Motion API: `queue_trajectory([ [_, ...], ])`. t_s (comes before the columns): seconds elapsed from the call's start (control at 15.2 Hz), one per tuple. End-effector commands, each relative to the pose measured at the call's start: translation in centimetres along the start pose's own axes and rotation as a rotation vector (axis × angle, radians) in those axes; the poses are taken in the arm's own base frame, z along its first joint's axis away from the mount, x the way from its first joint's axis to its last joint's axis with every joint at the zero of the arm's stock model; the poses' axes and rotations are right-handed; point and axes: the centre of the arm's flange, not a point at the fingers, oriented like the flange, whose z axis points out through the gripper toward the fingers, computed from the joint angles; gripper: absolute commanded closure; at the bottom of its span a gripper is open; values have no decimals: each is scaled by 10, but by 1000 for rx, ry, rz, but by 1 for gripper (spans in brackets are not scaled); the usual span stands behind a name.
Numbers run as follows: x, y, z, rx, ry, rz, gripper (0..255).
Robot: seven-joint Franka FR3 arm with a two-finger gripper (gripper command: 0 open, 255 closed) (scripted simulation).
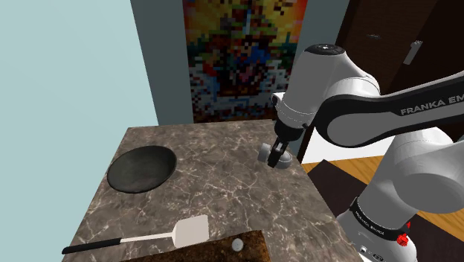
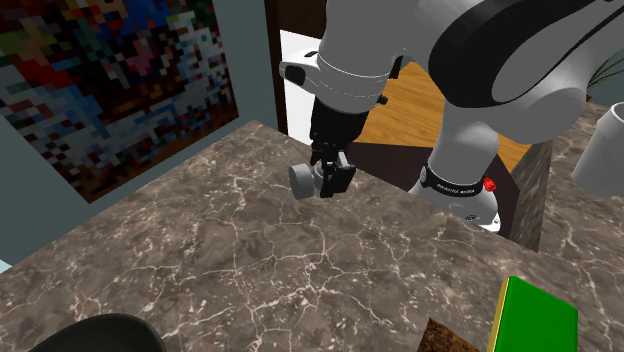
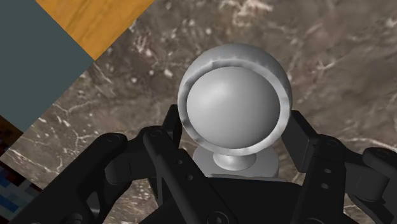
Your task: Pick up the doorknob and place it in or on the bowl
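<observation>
Black pincer (image 1: 276, 158) pinches the grey doorknob (image 1: 265, 155) between its two fingers, down low by the edge of the stone table (image 1: 223, 193); the dark bowl (image 1: 141, 170) sits well apart, across the table.

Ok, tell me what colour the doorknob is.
The doorknob is plain grey, its ball ringed by a lighter band; the wrist view shows it best.

Brown marble table (image 1: 223, 186) carries a dark bowl (image 1: 141, 169); a white spatula (image 1: 187, 231).
</observation>
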Motion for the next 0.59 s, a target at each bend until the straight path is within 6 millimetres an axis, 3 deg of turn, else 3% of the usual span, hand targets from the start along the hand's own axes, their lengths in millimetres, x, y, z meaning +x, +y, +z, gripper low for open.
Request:
queue_trajectory([
  [0.0, 0, 0, 0, 0, 0, 0, 255],
  [0.26, 0, 0, 0, 0, 0, 0, 255],
  [0.53, 3, 2, -21, 0, 0, 0, 255],
])
